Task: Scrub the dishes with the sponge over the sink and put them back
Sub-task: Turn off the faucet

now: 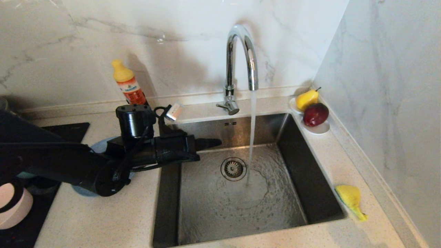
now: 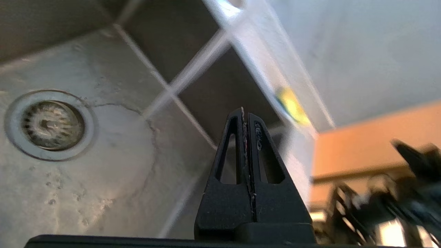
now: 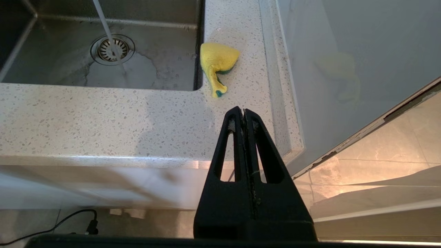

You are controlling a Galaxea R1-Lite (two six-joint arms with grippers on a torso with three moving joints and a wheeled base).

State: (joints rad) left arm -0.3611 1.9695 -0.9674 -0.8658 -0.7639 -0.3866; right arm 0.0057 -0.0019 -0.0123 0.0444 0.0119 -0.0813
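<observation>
The left gripper point(image 1: 215, 141), jaws pressed together and empty, reached over the sink's point(image 1: 165, 193) left rim. The sponge point(image 1: 350, 199) lay crumpled on the counter's point(image 1: 103, 224) right edge. The right gripper point(image 3: 244, 113), also closed, seemingly hung above and off the counter's front edge.

The sink point(image 1: 213, 206) sits in the bench point(image 1: 103, 220), tap point(image 1: 241, 58) behind it. The sponge point(image 1: 349, 199) lies on the bench right of the sink. The left end effector point(image 1: 215, 142) reaches over the sink's left rim. A bottle point(image 1: 128, 84) stands behind it.

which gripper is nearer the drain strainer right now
Left. The left gripper hangs shut over the sink's left edge, near the drain strainer. The right gripper, also shut, sits off the counter's front, beyond the sponge.
</observation>
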